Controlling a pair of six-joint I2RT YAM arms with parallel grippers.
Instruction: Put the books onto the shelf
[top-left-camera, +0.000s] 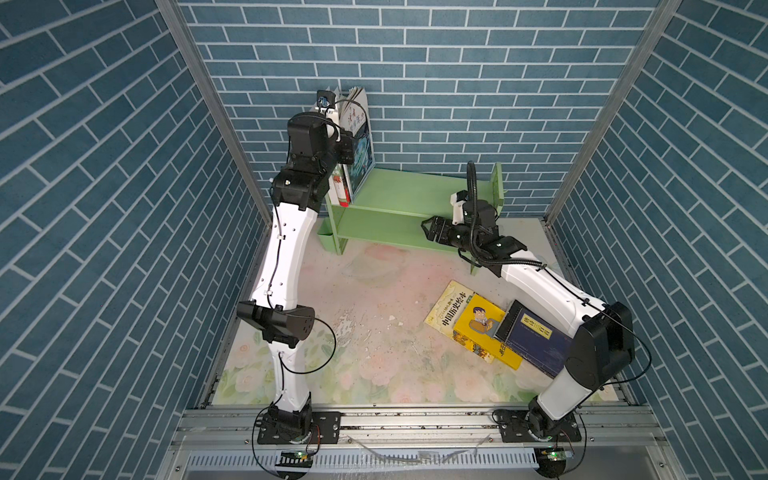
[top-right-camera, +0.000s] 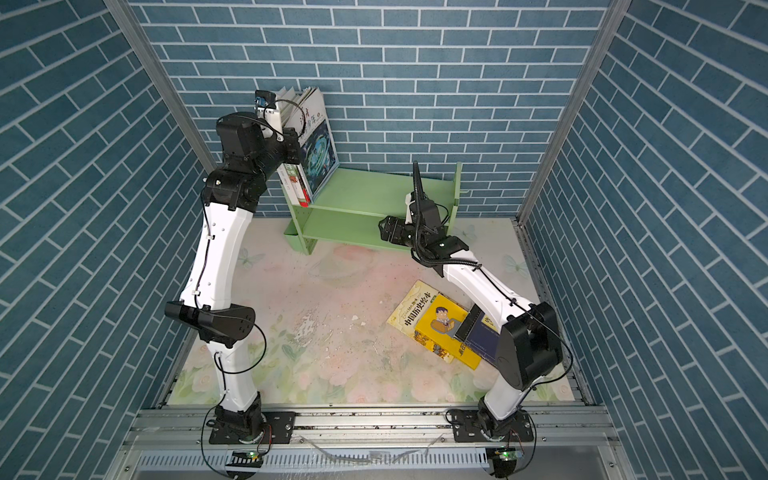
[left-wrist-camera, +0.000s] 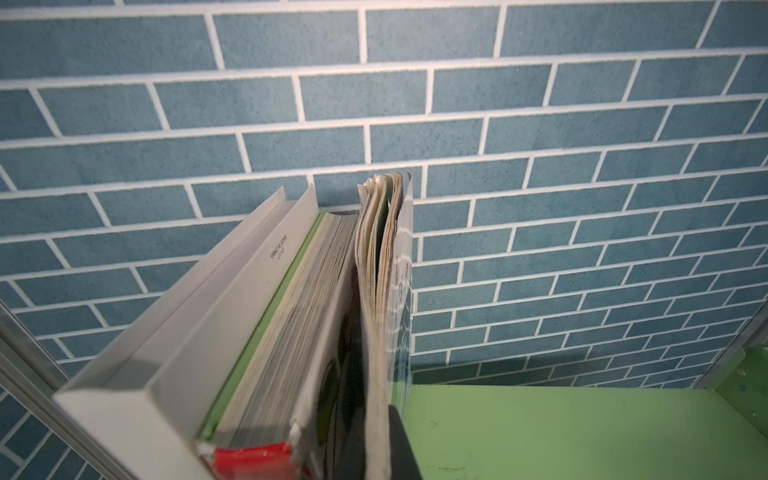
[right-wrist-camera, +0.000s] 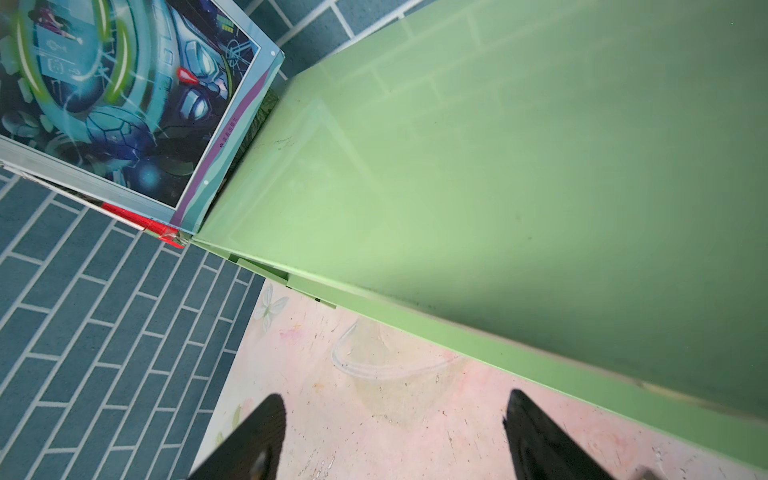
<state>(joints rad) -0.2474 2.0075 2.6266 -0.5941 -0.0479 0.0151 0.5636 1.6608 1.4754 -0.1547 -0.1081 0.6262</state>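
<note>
Table (top-left-camera: 365, 299): light green two-tier wooden shelf (top-left-camera: 399, 195) at back. Flat pile lies nearer the arm bases than open, empty right jaws, by elbow of right arm (top-left-camera: 536, 286), long axes diagonal: pale yellow book (top-left-camera: 446, 305), bright yellow cartoon-man book (top-left-camera: 478, 328), navy book (top-left-camera: 536, 336). Right arm nearer. Left jaws closed, seemingly pinching upright thin white sci-fi-cover book (left-wrist-camera: 378, 291) at top tier's left end. Pinch: left wrist view only. Pile: both top views only.

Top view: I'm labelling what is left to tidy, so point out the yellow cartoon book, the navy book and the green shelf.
yellow cartoon book (top-left-camera: 480, 322): a top view, on the cartoon man.
navy book (top-left-camera: 536, 340): a top view, middle of its cover.
green shelf (top-left-camera: 415, 189): a top view, bare top board.
</note>
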